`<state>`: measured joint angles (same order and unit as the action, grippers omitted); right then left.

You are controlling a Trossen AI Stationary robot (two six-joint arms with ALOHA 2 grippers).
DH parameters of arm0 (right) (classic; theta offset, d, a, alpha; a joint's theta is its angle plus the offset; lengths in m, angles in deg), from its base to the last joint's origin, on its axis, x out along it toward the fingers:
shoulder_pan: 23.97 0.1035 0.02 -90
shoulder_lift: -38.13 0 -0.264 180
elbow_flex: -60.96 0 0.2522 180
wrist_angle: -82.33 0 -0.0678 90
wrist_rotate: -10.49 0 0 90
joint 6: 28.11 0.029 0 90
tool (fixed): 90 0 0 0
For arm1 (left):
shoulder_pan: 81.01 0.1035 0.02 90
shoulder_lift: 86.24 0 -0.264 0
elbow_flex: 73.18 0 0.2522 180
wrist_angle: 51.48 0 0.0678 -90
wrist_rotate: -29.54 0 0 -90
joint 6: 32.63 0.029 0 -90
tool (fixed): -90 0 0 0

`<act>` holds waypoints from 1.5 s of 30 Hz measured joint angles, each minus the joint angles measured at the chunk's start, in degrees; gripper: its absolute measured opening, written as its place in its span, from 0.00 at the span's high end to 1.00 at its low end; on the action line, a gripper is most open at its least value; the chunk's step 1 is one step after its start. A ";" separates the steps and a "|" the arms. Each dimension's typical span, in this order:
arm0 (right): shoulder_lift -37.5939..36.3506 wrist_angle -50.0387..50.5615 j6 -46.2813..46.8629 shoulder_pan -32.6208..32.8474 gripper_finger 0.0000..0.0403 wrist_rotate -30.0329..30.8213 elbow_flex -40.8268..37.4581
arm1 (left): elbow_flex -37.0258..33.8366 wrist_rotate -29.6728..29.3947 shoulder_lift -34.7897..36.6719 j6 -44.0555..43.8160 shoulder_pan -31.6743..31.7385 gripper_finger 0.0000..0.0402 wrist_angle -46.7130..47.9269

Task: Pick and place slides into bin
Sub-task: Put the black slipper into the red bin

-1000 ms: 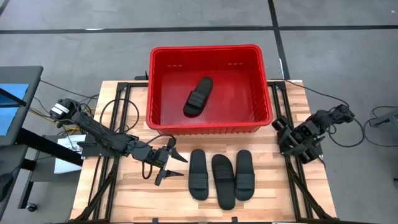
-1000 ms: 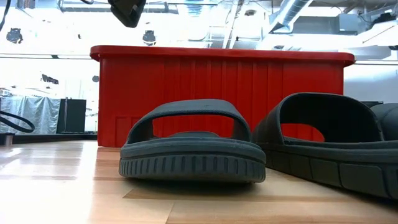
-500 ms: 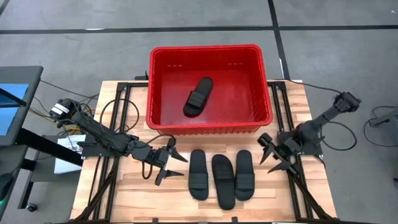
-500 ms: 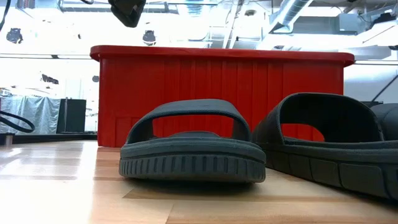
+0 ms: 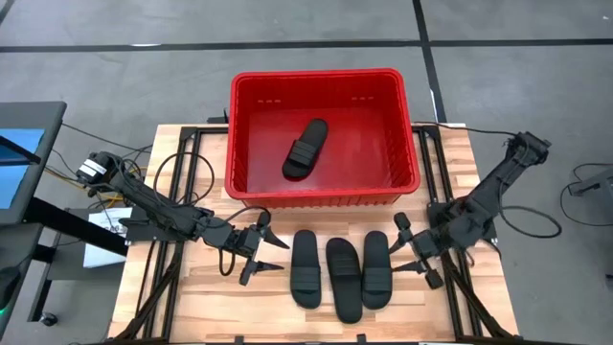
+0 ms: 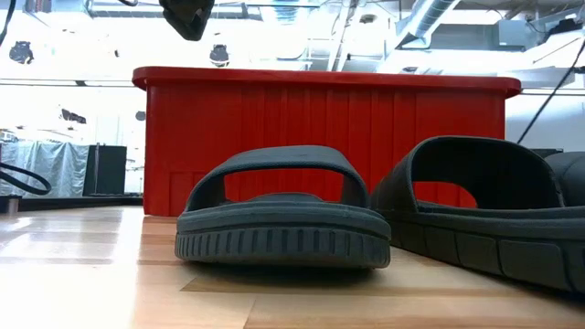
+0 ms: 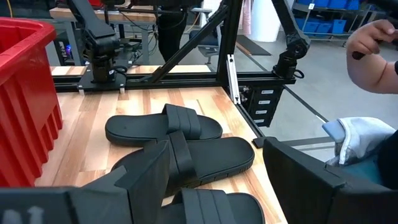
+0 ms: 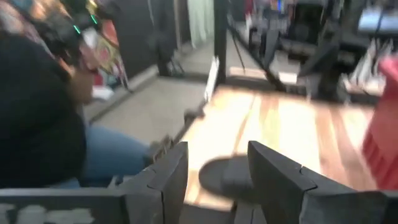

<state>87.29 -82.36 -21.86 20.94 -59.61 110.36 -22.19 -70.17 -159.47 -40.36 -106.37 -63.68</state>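
Just to the inner side of my right gripper (image 5: pixel 410 249) lies the outermost of the three slides (image 5: pixel 375 269) on the table, close beside the fingertips with only a thin strip of bare wood between. Its jaws are spread apart with nothing in them, and the wrist view confirms two separated fingers (image 8: pixel 272 176) with a dark sole ahead of them.

Those three sandals sit side by side in front of the red bin (image 5: pixel 324 196), each with its long axis running from the table's front edge toward the bin, so they lie crosswise to the direction my right claw points. The fourth slide (image 5: pixel 305 149) already rests inside the bin, tilted on the floor of it.

My left gripper (image 5: pixel 262 249) hovers on the opposite flank, a little farther from the nearest sandal (image 5: pixel 306 267), fingers also apart and empty; its wrist view looks across all three soles.

I judge the right arm the better placed for the next pick: its claw is closer to a slide than the left is. To close across the narrow width or the strap, I expect I will need to turn the wrist or come over the top, since the sole's length runs across my approach. From there the bin is beyond the sandal, away from the front edge.
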 joint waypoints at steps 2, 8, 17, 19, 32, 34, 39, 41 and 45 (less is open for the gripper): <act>2.64 5.14 3.25 1.31 0.63 1.14 3.12 | 0.00 0.00 0.00 0.00 0.02 0.38 0.00; 10.12 9.59 10.79 4.56 0.69 1.14 9.67 | 0.00 0.01 0.00 0.00 0.00 0.38 0.01; 20.44 9.57 22.59 5.34 0.67 0.57 13.06 | 0.00 0.02 0.00 0.00 0.02 0.38 -0.04; 22.73 9.48 25.44 5.35 0.66 -0.17 13.32 | 0.00 0.02 0.00 0.00 0.00 0.38 -0.38; 37.03 2.84 37.26 3.81 0.48 -6.92 13.53 | 0.00 -0.09 0.00 -0.24 0.02 0.38 -1.03; 39.10 1.83 37.08 3.41 0.47 -9.09 13.62 | 0.00 -0.10 0.00 -0.27 0.00 0.38 -1.04; 44.68 2.36 36.83 2.41 0.47 -14.44 16.27 | 0.00 -0.11 0.00 -1.54 0.01 0.38 -1.81; 46.84 2.79 36.68 2.13 0.48 -16.70 17.70 | 0.00 -0.13 0.00 -2.55 0.00 0.38 -2.23; 51.53 3.09 32.70 2.20 0.50 -18.87 21.36 | 0.00 -0.15 0.00 -2.73 0.00 0.38 -2.27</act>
<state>138.82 -79.28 10.84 23.14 -78.48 131.72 -22.19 -70.33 -159.47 -43.09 -106.37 -65.95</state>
